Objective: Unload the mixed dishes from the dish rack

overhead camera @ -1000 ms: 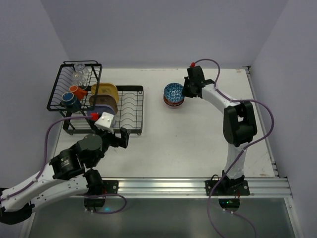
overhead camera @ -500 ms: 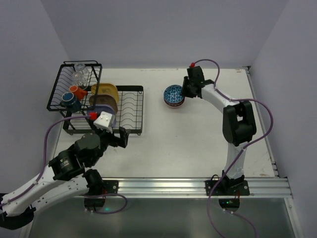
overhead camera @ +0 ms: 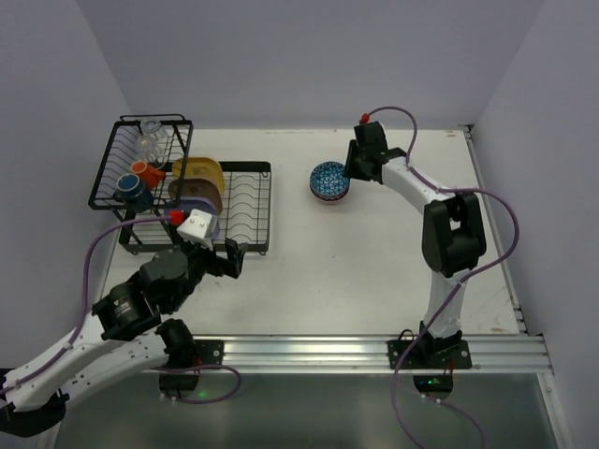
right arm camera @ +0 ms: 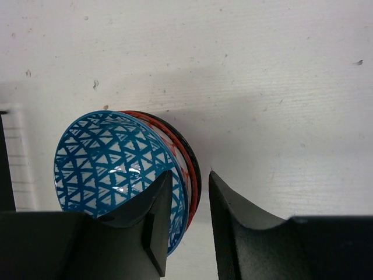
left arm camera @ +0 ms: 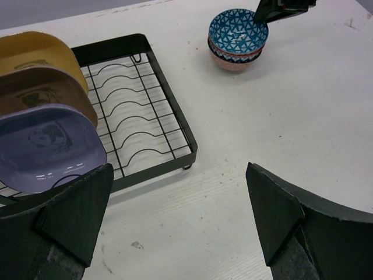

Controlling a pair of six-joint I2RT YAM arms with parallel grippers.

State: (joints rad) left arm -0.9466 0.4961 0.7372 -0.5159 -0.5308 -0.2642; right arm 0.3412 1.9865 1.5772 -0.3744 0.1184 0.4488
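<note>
A blue-white patterned bowl (right arm camera: 105,169) sits nested on top of a reddish bowl (right arm camera: 187,175) and a dark-rimmed bowl (right arm camera: 197,166), stacked on the table (overhead camera: 328,180). My right gripper (right arm camera: 189,176) is open and straddles the stack's rims, one finger inside the blue bowl and the other outside, with a gap showing. The black dish rack (overhead camera: 245,201) holds yellow (left arm camera: 32,49), tan (left arm camera: 41,96) and lavender (left arm camera: 46,146) plates. Its raised basket (overhead camera: 110,159) has an orange mug (overhead camera: 145,172), a dark mug (overhead camera: 131,190) and a clear glass (overhead camera: 150,140). My left gripper (left arm camera: 178,216) hangs open over bare table by the rack's front corner.
The rack's flat slotted tray (left arm camera: 140,128) has bare curved dividers to the right of the plates. White walls close in the table at the back and on both sides. My right gripper (left arm camera: 280,7) shows at the top edge of the left wrist view, beside the bowls.
The right jaws have opened off the blue bowl's rim, and the bowl now rests level on the stack. The left arm has barely moved.
</note>
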